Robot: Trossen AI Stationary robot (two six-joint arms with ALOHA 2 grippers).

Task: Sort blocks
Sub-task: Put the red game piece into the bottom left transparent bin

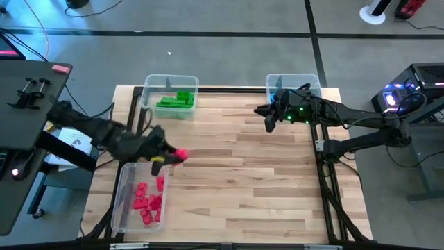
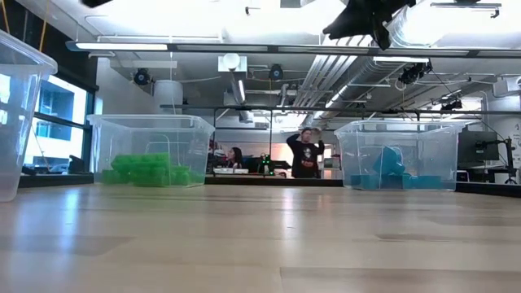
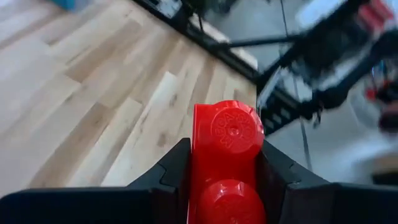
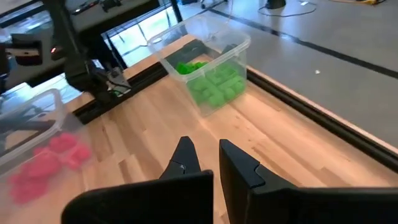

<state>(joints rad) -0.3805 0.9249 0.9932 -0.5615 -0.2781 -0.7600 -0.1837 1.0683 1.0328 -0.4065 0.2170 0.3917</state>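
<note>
A red block [image 1: 182,153] hangs above the table just past the far right corner of the clear bin [image 1: 125,208] that holds several red blocks [image 1: 148,201]. My left gripper [image 1: 175,155] is shut on it. In the left wrist view the block [image 3: 227,155] shows two round studs. Green blocks [image 1: 176,101] lie in a bin at the far left, and light blue blocks [image 2: 389,169] lie in a bin at the far right. My right gripper [image 1: 268,119] hovers shut and empty above the table near the blue bin; its fingers [image 4: 186,158] hold nothing. My left gripper pinches the red block by its two opposite side walls [image 3: 199,149] between its two fingers [image 3: 176,167]. The fingers come from the table's left, slanting downward. The block's studded face is turned toward the wrist camera. The block is lifted clear of the table.
The green bin [image 1: 171,85] and the blue bin [image 1: 277,80] stand along the far edge. The red bin is at the near left. Bare wooden tabletop [image 1: 243,180] fills the middle and right. People show in the room beyond the table [image 2: 306,155].
</note>
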